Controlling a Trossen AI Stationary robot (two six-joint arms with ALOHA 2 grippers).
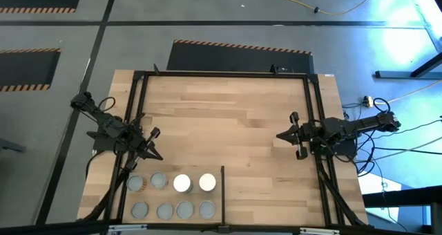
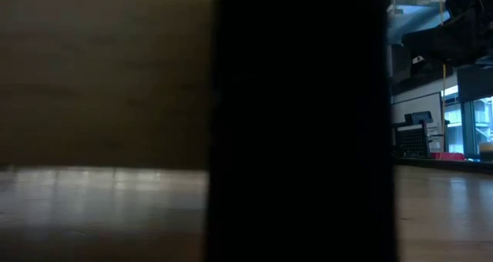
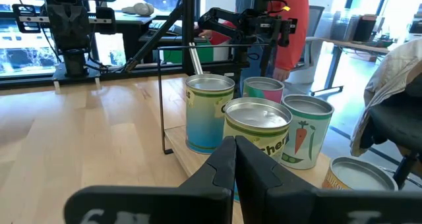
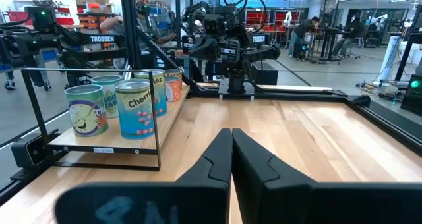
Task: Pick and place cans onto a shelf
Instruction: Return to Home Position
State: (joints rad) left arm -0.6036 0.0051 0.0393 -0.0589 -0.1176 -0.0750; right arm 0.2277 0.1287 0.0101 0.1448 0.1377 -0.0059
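Several cans stand upright in two rows on the shelf (image 1: 173, 196) at the table's near left. Two have white tops (image 1: 181, 183) (image 1: 207, 182), the others grey tops (image 1: 184, 209). A thin black divider bar (image 1: 222, 190) bounds them on the right. My left gripper (image 1: 157, 153) is shut and empty just beyond the cans' far row. In its wrist view (image 3: 234, 151) the cans (image 3: 257, 128) stand close ahead. My right gripper (image 1: 280, 136) is shut and empty over the table's right part. Its wrist view (image 4: 231, 148) shows the cans (image 4: 135, 109) far off.
A black metal frame (image 1: 141, 97) runs along the table's left, far and right edges. Bare wooden tabletop (image 1: 228, 124) lies between the two arms. A dark upright thing (image 2: 300, 123) blocks the middle of the low view. A person in red (image 3: 290, 26) stands beyond the table.
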